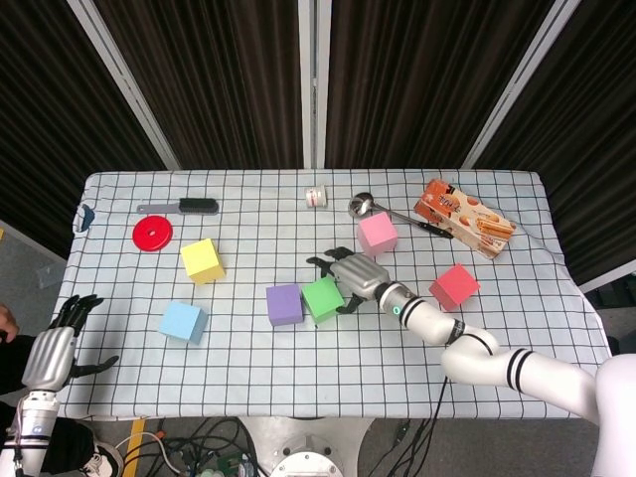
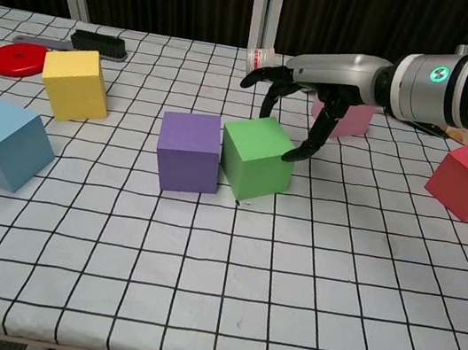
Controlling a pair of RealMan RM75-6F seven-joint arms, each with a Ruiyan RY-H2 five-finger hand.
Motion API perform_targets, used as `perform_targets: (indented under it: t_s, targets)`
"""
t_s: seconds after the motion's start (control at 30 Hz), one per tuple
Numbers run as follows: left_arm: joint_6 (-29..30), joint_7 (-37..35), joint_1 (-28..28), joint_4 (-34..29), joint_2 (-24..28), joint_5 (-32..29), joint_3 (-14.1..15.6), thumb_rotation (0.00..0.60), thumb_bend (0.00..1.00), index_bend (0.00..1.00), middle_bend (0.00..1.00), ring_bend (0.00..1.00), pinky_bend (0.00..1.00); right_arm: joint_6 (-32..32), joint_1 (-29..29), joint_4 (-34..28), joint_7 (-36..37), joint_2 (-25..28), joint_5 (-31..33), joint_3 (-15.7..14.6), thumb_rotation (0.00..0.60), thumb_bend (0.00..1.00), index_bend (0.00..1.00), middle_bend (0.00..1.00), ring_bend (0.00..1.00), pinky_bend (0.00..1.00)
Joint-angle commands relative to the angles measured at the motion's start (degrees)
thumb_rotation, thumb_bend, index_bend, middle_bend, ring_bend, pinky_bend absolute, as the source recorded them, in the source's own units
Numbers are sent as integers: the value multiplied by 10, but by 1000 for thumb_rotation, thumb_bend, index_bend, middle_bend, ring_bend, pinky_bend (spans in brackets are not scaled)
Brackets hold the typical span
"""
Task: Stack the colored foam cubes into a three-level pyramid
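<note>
We see six foam cubes flat on the checkered surface [image 1: 517,338], none stacked: a purple cube [image 1: 284,304] just beside a green cube [image 1: 322,298] near the middle, a yellow cube [image 1: 202,260] and blue cube [image 1: 183,322] leftward, a pink cube [image 1: 378,234] behind, and a red cube [image 1: 454,286] right.

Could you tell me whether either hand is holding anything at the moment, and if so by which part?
Nothing is held. The right hand hovers with fingers spread over the green cube; the left hand is empty, over the table's left edge.

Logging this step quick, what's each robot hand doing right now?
Left robot hand: open, over the table's left edge, holding nothing.
Right robot hand: open, fingers spread over the green cube, not gripping it.
</note>
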Motion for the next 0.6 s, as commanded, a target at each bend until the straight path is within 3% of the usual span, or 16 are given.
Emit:
perform_targets:
  t_s: [0.03, 0.3, 0.6]
  targets:
    - [-1, -1, 1, 1, 0, -1, 1, 600, 32, 158, 104, 7, 220, 14, 3, 6, 4, -7, 0, -5, 600, 167, 0, 319, 0, 0]
    - [-1, -10, 2, 5, 1, 0, 1, 600, 32, 157, 104, 8, 220, 47, 2, -3, 16, -10, 6, -17, 600, 188, 0, 469, 41, 0]
    - [-2, -15, 1, 10, -1, 3, 2, 600, 32, 158, 104, 7, 220, 79, -6, -23, 14, -9, 32, -29, 600, 188, 0, 521, 69, 0]
